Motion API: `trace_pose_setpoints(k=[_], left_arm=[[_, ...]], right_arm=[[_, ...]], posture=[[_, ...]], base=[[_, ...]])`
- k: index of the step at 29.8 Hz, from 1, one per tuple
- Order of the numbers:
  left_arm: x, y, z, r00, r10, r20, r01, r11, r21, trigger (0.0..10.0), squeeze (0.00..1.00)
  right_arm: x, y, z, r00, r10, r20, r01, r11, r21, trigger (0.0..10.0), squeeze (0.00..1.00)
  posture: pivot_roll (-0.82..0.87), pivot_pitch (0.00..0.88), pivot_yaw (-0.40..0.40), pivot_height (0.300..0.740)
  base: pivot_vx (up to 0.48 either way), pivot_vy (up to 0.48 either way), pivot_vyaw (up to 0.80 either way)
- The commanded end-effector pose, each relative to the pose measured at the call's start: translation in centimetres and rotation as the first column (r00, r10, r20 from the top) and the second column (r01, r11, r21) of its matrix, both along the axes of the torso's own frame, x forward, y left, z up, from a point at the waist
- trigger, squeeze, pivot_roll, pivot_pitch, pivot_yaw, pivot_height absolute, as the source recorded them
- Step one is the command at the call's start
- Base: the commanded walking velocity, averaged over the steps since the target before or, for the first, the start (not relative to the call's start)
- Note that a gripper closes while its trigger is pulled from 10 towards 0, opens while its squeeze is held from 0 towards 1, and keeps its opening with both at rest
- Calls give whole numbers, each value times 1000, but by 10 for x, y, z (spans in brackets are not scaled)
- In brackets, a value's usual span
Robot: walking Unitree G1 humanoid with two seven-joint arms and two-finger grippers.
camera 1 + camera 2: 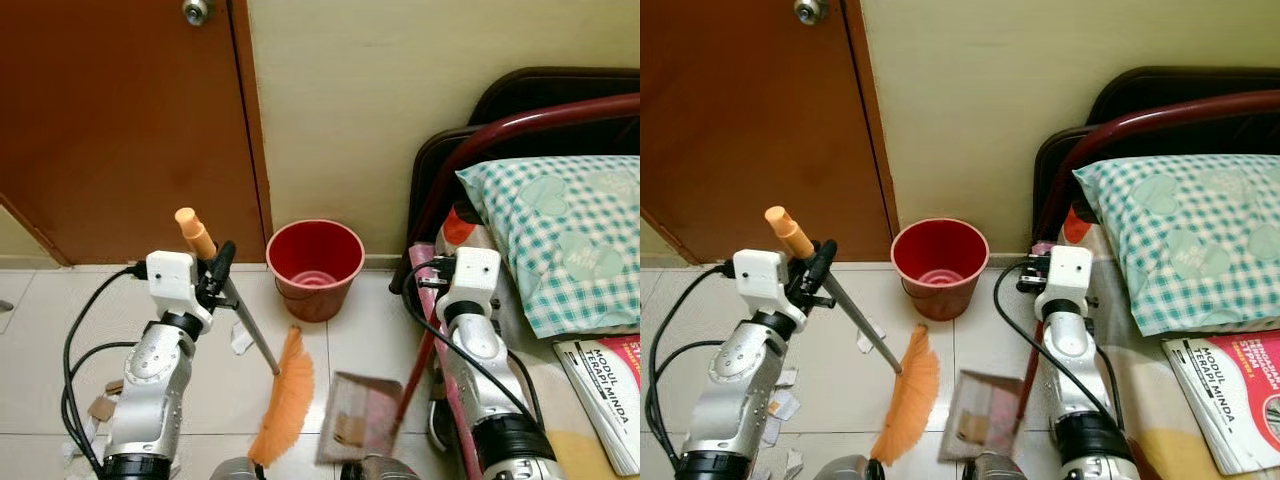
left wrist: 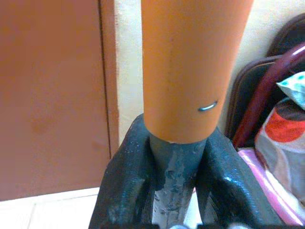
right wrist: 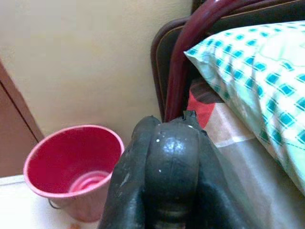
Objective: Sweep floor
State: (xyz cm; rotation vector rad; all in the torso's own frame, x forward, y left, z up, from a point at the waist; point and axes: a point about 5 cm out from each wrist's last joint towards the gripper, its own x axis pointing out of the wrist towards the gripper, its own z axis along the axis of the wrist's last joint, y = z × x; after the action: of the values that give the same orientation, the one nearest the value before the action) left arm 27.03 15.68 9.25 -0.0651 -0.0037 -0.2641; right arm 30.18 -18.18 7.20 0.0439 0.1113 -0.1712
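Left tool [image 1: 215, 268] clamping broom [image 1: 283, 397]; right tool [image 3: 167, 143] seemingly gripping dustpan [image 1: 357, 418].

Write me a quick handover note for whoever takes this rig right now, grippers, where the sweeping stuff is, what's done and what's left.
Left gripper: shut on the broom handle, just below its orange grip; the orange bristles rest on the tile floor.
Right gripper: shut on the dustpan handle; the dustpan sits on the floor right of the bristles, with a scrap in it.
Red bucket: against the wall between door and bed, looks empty.
Done: both tools in hand, a little already collected.
Left: paper scraps lie on the floor by the left arm; sweep them into the dustpan, then probably tip it into the bucket.
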Motion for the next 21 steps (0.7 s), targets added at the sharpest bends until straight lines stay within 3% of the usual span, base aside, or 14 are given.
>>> trace_pose_setpoints(k=[1,10,21], left_arm=[[-2,0,-7,999,-4,-33,5,1000,9,10000,0],[2,1,-3,1000,4,-20,-3,1000,10,10000,0],[-5,0,-6,999,20,-27,-20,1000,-1,10000,0]], right_arm=[[-1,3,2,1000,22,14,-22,1000,7,10000,0],[-2,5,0,1000,21,7,-21,1000,17,10000,0],[-12,-2,-10,999,-2,-39,3,1000,19,10000,0]], posture=[[-38,40,0,740],[-36,48,-6,740],[-34,78,-42,740]], base=[[0,368,-413],[0,368,-418],[0,405,-414]])
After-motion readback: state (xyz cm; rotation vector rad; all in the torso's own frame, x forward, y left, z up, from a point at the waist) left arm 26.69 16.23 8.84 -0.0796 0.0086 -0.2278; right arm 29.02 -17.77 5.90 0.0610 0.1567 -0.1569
